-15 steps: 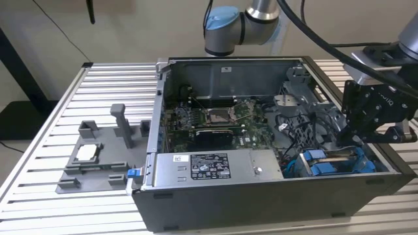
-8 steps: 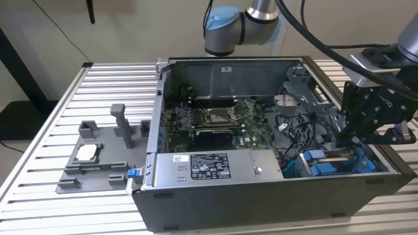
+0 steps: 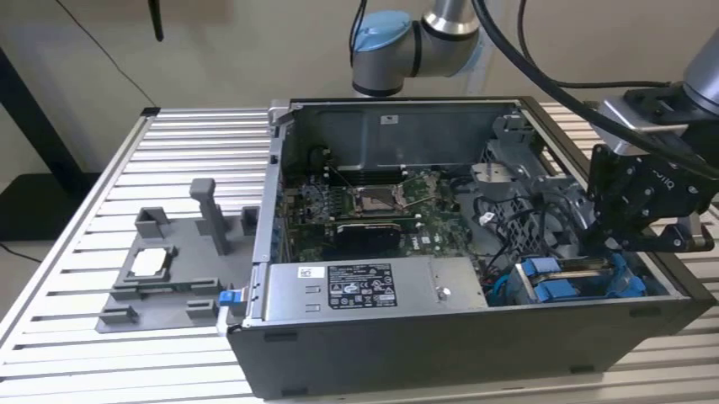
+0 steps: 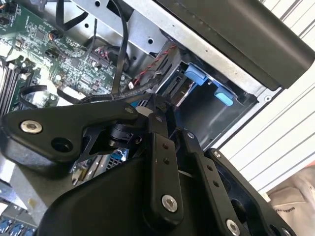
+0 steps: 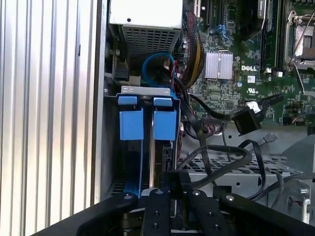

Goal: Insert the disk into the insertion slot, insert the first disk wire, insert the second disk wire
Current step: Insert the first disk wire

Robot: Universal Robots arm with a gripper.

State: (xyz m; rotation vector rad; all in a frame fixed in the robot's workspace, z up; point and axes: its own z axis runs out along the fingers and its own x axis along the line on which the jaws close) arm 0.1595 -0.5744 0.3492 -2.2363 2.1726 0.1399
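Pincer (image 5: 172,181) sits low over the insertion slot (image 5: 145,90), you cannot tell its grip, disk (image 5: 165,125) already standing in that slot directly beneath it, loose black cables (image 5: 216,162) just beside it.

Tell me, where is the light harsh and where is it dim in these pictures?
Exterior view: soft, even light on the slatted table, with the insertion slot shaded inside the case. Second wrist view: the table glares almost white, and the gripper is a dark mass. First wrist view: the table slats look washed out, the case interior dimmer.
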